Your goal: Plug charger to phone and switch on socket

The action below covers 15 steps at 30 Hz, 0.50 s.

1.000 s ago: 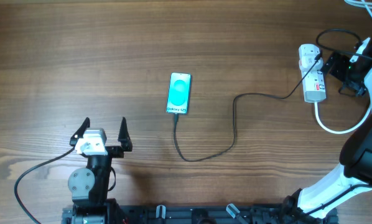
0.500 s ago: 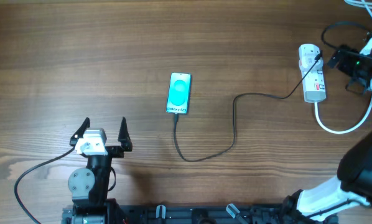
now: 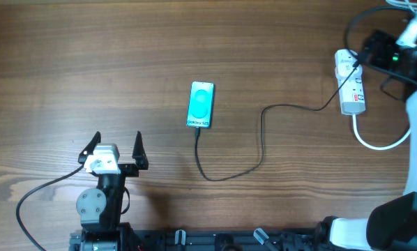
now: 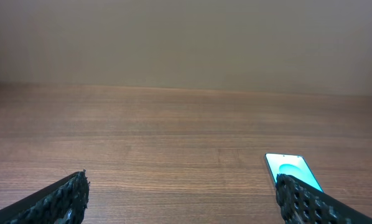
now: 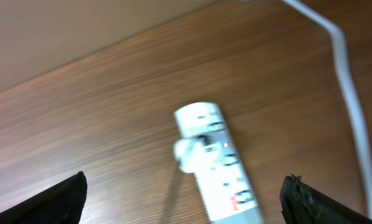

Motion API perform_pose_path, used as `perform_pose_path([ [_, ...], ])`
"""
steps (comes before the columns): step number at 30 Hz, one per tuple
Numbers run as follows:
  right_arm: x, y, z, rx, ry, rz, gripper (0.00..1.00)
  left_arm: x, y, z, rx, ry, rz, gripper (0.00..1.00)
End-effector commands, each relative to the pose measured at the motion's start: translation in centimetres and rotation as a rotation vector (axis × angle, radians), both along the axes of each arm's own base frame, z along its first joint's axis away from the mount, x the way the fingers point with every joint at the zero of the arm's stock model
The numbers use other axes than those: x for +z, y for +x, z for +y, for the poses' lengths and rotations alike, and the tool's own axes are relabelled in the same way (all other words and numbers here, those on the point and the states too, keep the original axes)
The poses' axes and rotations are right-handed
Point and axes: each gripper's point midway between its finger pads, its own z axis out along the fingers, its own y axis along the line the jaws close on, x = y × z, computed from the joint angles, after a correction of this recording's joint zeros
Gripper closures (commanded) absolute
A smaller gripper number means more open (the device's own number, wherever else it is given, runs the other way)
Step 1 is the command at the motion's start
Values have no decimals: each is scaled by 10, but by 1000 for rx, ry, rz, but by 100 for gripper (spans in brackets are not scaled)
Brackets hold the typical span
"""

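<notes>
Your left gripper (image 3: 116,137) stands spread wide and empty near the front edge of the brown wooden table (image 3: 90,56), well apart from everything. I judge it parked, since nothing on its side needs holding.

The small flat teal-screened phone (image 3: 201,104) lies face up mid-table. The thin black charger cable (image 3: 263,132) loops from its near edge across to the white oblong plastic power strip (image 3: 351,84) at the far right. The tip meets the phone's edge, but you cannot confirm from above that it is fully seated.

Your right gripper (image 3: 371,56) moves fast, high above the table to the right of the strip's far end, jaws wide and holding nothing. That placement is too high to press the switch. The wrist view is blurred, and a red mark shows on the strip, so whether it is switched on is undetermined. The thick white cord (image 3: 376,143) curves clear of your approach.
</notes>
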Motion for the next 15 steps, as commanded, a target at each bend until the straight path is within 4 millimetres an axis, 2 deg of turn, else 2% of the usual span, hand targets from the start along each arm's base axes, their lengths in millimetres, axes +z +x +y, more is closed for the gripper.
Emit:
perform_pose_path([
  [1, 9, 6, 41, 109, -11, -22, 0, -1, 0, 0, 1, 17, -2, 0],
  [3, 9, 9, 58, 150, -10, -22, 0, -1, 0, 0, 1, 17, -2, 1],
  [5, 10, 9, 66, 167, -10, -23, 0, -1, 0, 0, 1, 17, -2, 0],
  [13, 8, 8, 68, 170, -19, -14, 0, -1, 0, 0, 1, 17, -2, 0],
  [15, -1, 4, 70, 179, -16, 21, 0, -1, 0, 0, 1, 17, -2, 0],
])
